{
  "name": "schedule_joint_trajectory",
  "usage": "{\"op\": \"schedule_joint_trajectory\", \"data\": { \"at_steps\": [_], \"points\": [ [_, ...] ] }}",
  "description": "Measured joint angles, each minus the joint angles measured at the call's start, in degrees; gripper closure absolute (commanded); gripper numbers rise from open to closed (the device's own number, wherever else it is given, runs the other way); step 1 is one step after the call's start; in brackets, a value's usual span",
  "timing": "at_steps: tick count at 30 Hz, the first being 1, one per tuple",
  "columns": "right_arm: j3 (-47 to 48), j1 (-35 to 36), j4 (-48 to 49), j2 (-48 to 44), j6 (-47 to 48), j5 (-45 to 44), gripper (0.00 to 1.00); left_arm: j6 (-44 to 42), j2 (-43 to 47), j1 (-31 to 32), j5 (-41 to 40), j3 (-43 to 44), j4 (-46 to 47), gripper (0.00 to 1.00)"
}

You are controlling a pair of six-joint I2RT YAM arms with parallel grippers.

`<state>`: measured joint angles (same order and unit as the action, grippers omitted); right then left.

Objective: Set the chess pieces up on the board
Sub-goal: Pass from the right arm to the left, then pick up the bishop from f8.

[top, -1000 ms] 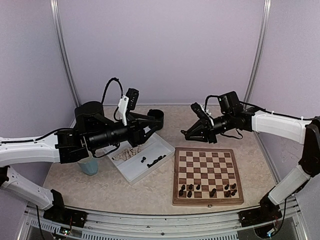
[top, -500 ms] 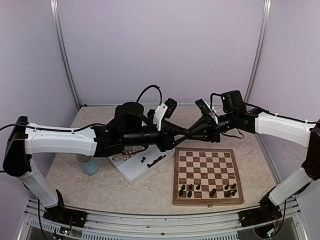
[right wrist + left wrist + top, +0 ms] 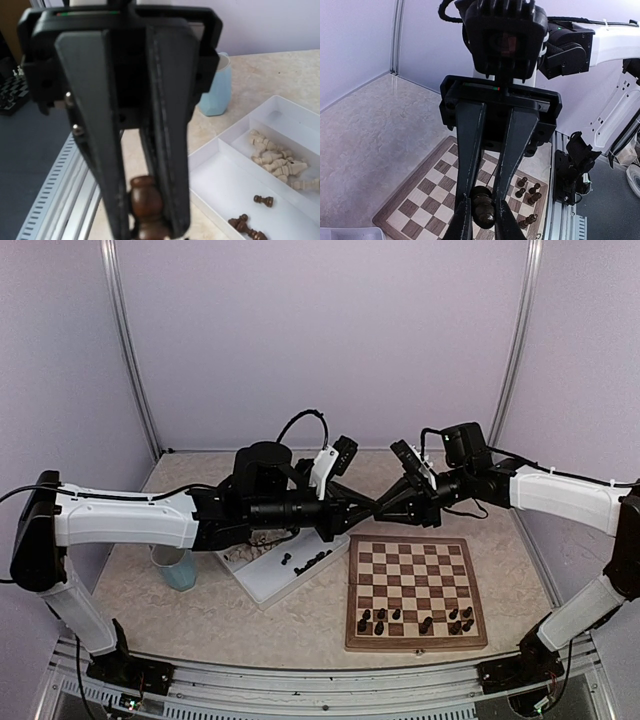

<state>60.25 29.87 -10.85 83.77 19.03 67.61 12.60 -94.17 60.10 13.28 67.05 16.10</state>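
Pinched in mid-air from both sides: left tool (image 3: 366, 514) and right tool (image 3: 380, 509) closed tip to tip on one dark chess piece (image 3: 482, 210), above the table (image 3: 130, 590), just beyond the far left corner of the board (image 3: 415, 643). Other dark chessmen (image 3: 420, 620) on its near rows.

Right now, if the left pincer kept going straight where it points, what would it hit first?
Probably the right pincer, tip to tip with the left pincer; both seem to grip one dark chess piece.

White arms (image 3: 120, 520), black tools (image 3: 370, 512)
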Motion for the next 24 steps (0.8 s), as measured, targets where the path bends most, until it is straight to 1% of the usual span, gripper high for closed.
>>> {"op": "schedule_joint_trajectory", "data": {
  "at_steps": [1, 2, 4, 6, 9, 13, 17, 20, 22, 24],
  "points": [
    [0.0, 0.0, 0.0, 0.0, 0.0, -0.1, 0.84, 0.0, 0.0, 0.0, 0.0, 0.0, -0.1, 0.89],
    [0.0, 0.0, -0.1, 0.0, 0.1, -0.2, 0.72, 0.0, 0.0, -0.1, 0.1, 0.0, -0.2, 0.89],
    [0.0, 0.0, -0.4, 0.0, 0.9, -0.5, 0.54, 0.0, 0.0, -0.2, 0.3, 0.0, -0.3, 0.89],
    [0.1, -0.2, -2.1, 0.0, 3.6, -1.0, 0.43, 0.0, 0.0, -0.2, 0.4, 0.2, -1.3, 0.89],
    [0.2, -1.7, -5.4, -0.3, 7.6, -1.5, 0.40, -0.5, 0.0, 0.0, 0.3, 1.0, -4.2, 0.89],
    [0.2, -7.5, -8.6, -0.8, 11.4, -1.7, 0.39, -2.6, 0.9, 1.0, -1.3, 1.5, -11.2, 0.89],
    [0.5, -11.7, -9.1, -1.4, 11.8, -4.3, 0.39, -4.9, 1.9, 3.7, -2.4, 1.5, -17.7, 0.89],
    [0.5, -13.0, -8.8, -2.2, 11.3, -7.7, 0.38, -6.8, 1.7, 6.6, -2.8, 1.9, -22.3, 0.89],
    [0.5, -13.4, -8.3, -2.5, 10.9, -9.1, 0.38, -8.3, 0.7, 8.4, -3.2, 4.2, -26.0, 0.89],
    [0.5, -13.9, -7.8, -2.6, 10.4, -10.8, 0.38, -9.4, -2.3, 10.5, -3.5, 7.0, -28.1, 0.89]
  ]
}}
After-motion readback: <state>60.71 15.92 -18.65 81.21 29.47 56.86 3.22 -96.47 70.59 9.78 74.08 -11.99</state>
